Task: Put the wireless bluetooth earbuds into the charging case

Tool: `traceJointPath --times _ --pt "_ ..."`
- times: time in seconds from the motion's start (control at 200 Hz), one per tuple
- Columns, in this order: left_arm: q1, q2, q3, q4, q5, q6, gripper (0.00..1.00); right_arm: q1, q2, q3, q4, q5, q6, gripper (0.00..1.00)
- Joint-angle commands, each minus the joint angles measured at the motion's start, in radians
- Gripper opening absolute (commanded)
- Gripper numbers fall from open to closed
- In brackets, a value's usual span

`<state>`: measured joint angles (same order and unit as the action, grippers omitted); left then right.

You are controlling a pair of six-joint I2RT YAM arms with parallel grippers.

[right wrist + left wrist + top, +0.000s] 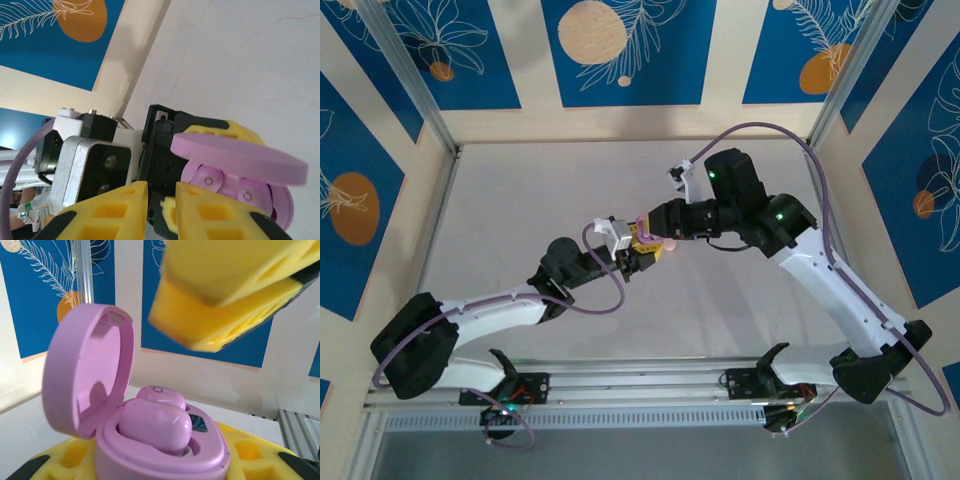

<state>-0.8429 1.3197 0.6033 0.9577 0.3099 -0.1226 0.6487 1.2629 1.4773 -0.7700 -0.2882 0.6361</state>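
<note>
R gripper (pixel 161 200): yellow fingers nearly together w/ a thin gap, nothing between them. In the left wrist view one of its fingers (pixel 225 295) hangs over the case mouth, clear of it and not touching.

L gripper (pixel 640 258): clamped on the pink case (pixel 160 460), one yellow finger on each side, holding it up over the middle of the table (pixel 520 200). Mouth faces up.

Lid (pixel 85 370) is swung open and stands upright on the left in that view. The side away from the hinge is free, so the way in is from above.

From the R fingertips the case lies just ahead and a bit to the right, very close. Seen from the right wrist, the lid is a flat slab above both buds.

Near bud (pixel 155 422) sits in the front well, long axis across the case, and looks a bit proud of the rim, prob. not fully down. Far bud (pixel 161 392) is behind it and looks lower in its well.

R arm is the free one and the nearer, so any last press is its job. I judge a short straight push down on the near bud, w/ the L arm holding steady. Risk: a finger catching the lid.
</note>
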Motion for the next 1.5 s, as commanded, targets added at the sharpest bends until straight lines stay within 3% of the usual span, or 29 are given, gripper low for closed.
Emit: traceJointPath --times 0.0,0.345,0.605,0.785,1.07,1.276,1.496 --pt "-0.014 -0.016 0.037 0.053 0.027 -0.005 0.20 0.005 0.024 0.002 0.021 -0.029 -0.004 0.23" --pt "-0.013 -0.017 0.028 0.085 0.009 -0.011 0.20 0.002 0.035 -0.015 -0.028 -0.030 -0.028 0.23" --pt "-0.014 -0.020 0.022 0.084 0.012 -0.010 0.19 -0.006 -0.044 0.000 0.005 0.029 -0.049 0.26" --pt "-0.014 -0.017 0.025 0.075 0.030 -0.009 0.20 -0.069 -0.108 -0.044 0.060 0.085 -0.017 0.31" --pt "-0.016 -0.010 0.034 0.073 0.073 -0.017 0.20 -0.160 0.011 0.039 0.011 -0.049 0.015 0.47" --pt "-0.015 -0.008 0.034 0.097 0.062 -0.025 0.20 -0.159 0.129 0.101 -0.084 -0.148 -0.035 0.48" --pt "-0.015 -0.015 0.029 0.110 0.034 -0.023 0.20 -0.164 0.075 0.000 -0.062 -0.251 -0.067 0.48"
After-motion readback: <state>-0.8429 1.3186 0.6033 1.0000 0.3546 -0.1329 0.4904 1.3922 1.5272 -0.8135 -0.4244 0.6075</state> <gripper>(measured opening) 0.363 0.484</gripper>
